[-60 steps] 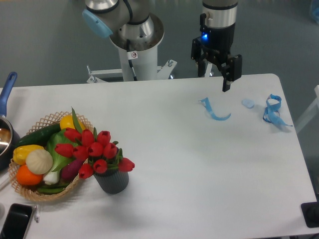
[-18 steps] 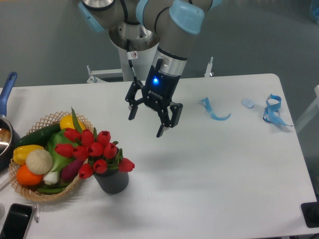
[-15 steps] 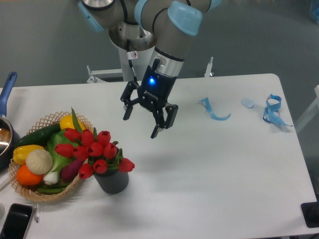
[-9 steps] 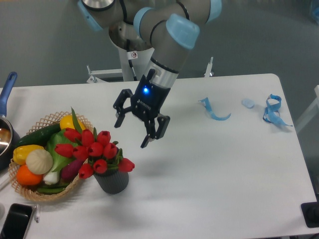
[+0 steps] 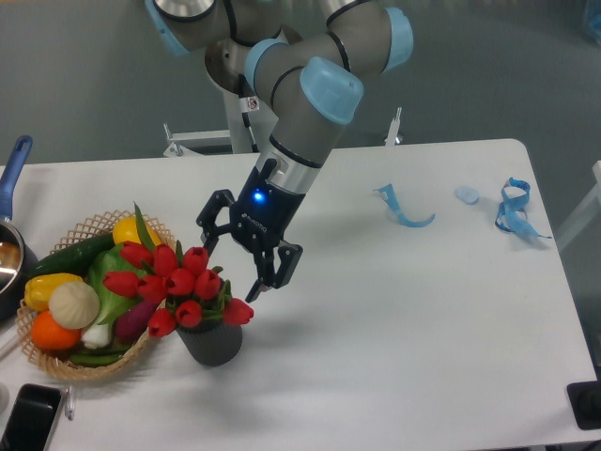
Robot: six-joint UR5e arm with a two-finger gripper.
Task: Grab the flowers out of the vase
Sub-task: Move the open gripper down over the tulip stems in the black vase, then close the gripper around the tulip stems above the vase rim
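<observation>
Camera view from above the near side of the table (image 5: pixel 394 319): a pan (image 5: pixel 11 221) at the left edge is cut off, showing only its blue handle and part of its rim, and a dark phone (image 5: pixel 28 418) at the near left corner runs out of the picture. The stems of the flowers (image 5: pixel 178 287) are hidden by their own heads, and the mouth of the vase (image 5: pixel 211 343) is covered by them, so only its dark grey ribbed side shows. The arm's base is cropped at the top.

The flowers are a tight bunch of red tulips with a few green leaves poking out, spreading wider than the vase. They stand in the vase near the left of the table, just right of a wicker basket (image 5: pixel 89 366) of vegetables and touching or overlapping it in this view.

The arm reaches down and leftward from the far side, its wrist tilted, a blue light glowing on it. The gripper (image 5: pixel 228 263) hangs just above the right, far side of the bunch with its fingers spread apart; one fingertip (image 5: pixel 252 293) sits close to the rightmost tulip, and whether it touches cannot be told.

Blue ribbons (image 5: pixel 512 209) lie far right.
</observation>
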